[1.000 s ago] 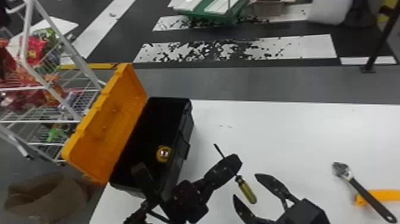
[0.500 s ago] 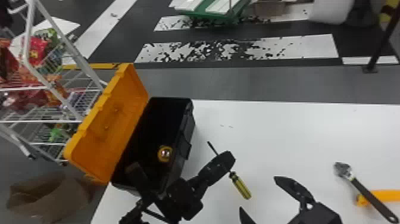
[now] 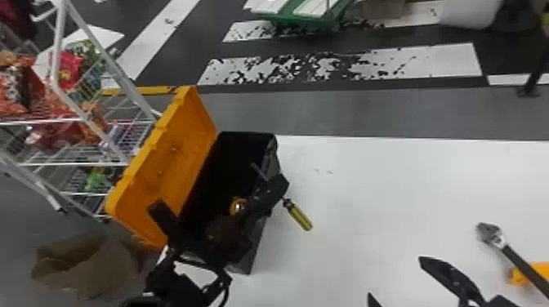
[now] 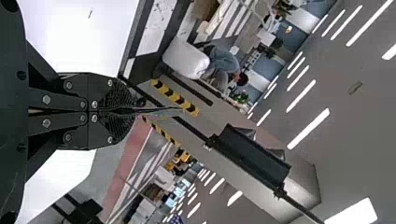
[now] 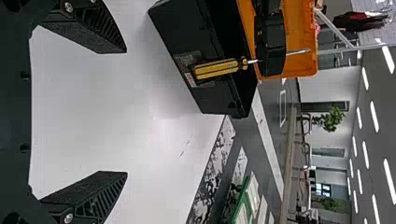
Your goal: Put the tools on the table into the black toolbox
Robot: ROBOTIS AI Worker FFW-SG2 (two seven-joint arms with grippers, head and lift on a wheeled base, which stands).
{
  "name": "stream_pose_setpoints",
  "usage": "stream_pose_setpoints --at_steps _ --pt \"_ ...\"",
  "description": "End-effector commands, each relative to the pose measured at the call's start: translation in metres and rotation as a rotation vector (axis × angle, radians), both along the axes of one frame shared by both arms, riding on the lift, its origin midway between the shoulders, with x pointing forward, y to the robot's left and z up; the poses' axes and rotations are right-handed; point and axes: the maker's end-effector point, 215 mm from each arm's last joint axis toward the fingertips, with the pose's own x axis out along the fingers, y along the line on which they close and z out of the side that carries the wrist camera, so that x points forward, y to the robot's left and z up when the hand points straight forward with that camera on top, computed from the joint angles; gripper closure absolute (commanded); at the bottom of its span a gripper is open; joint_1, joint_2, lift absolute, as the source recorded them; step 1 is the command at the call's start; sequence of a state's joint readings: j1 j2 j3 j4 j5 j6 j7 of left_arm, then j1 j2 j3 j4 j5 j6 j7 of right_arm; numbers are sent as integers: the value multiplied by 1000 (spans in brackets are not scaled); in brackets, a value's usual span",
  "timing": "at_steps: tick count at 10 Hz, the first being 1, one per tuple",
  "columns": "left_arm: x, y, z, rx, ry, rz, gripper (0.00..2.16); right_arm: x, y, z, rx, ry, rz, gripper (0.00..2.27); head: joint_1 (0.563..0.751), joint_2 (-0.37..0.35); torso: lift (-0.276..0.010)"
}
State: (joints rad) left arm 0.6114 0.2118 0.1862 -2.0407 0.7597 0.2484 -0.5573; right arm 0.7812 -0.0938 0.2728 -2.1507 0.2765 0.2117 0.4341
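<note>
Since the L gripper [image 3: 282,185] is pinched shut on the shaft of the screwdriver [image 3: 298,215], that's the arm for the next move; R is farther off. Driver's long axis runs crosswise to the box: handle out over tabletop on the R side, tip angled fwd & L twd the opening. L arm comes in from the bottom edge, passes over the near end of the black toolbox [image 3: 248,259], fingers aimed fwd & R. Prob. needs a shift L, handle past the R wall, then let go; else handle may catch the rim. Orange lid [image 3: 163,163] stands open on the L; round yellow item [image 3: 238,207] inside. R gripper [image 3: 395,276] is spread wide, empty, nr bottom edge. Adj. wrench [image 3: 492,235] on table, far R, w/ orange item [image 3: 539,271] by it.
</note>
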Motion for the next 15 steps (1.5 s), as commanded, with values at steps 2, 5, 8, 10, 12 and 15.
stream_pose_setpoints --at_steps 2,5,8,10,12,15 --pt "19 49 13 50 -34 96 2138 -1 -24 -6 6 18 -46 87 695 339 -39" --pt "29 96 18 122 -64 199 2138 -1 -34 -7 3 17 -66 90 695 350 -39" --pt "32 132 -1 168 -60 293 2138 -2 -34 -8 3 19 -66 90 695 350 -39" --pt "34 144 -5 217 -70 334 2138 -2 -40 -8 -2 22 -74 90 695 350 -39" --pt "35 154 -11 245 -44 387 2135 -2 -45 -8 5 25 -87 90 695 350 -39" --pt "33 152 -3 227 -61 400 -2 -1 -46 -7 10 21 -89 90 695 350 -39"
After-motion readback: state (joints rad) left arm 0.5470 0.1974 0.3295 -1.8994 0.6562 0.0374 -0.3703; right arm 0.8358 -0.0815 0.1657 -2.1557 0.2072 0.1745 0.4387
